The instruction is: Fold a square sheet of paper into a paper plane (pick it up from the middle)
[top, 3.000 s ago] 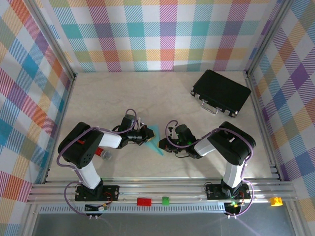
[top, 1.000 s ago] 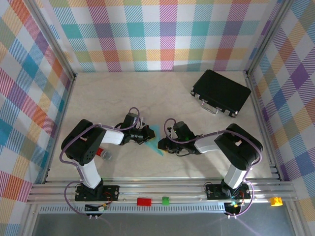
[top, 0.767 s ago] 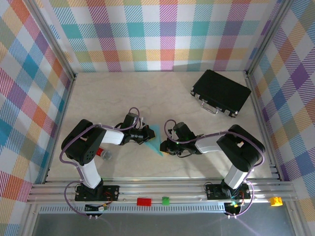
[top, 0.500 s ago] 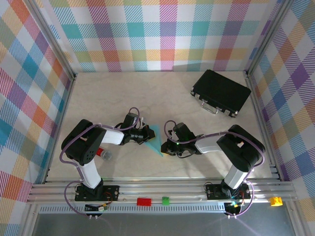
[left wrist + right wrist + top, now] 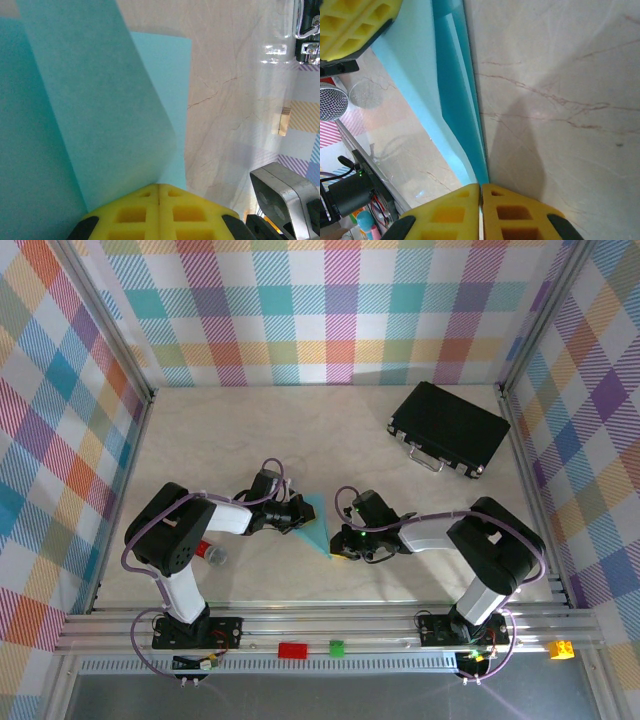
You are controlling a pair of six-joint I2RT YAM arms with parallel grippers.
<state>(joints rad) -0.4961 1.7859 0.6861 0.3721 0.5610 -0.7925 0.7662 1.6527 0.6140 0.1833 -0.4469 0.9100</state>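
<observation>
The square sheet of paper (image 5: pixel 319 523) is light blue and folded into a pointed triangular shape with layered flaps. It lies on the table between both arms. My left gripper (image 5: pixel 300 517) is shut on its left side; the yellow pads (image 5: pixel 130 215) meet on the paper (image 5: pixel 100 100). My right gripper (image 5: pixel 337 546) is slightly open at the near pointed tip, where the yellow pads (image 5: pixel 520 212) are at the paper's folded edge (image 5: pixel 455 90). The left gripper's pad (image 5: pixel 355 22) shows at the top left of the right wrist view.
A black case (image 5: pixel 448 428) lies at the back right, and its metal latch (image 5: pixel 306 27) shows in the left wrist view. A small red and silver object (image 5: pixel 210 554) sits by the left arm. Red (image 5: pixel 293 649), green (image 5: pixel 336 647) and yellow (image 5: pixel 560 649) bricks rest on the front rail.
My right gripper has slid to the paper's near tip and opened slightly. The left gripper has kept its hold and barely moved.
</observation>
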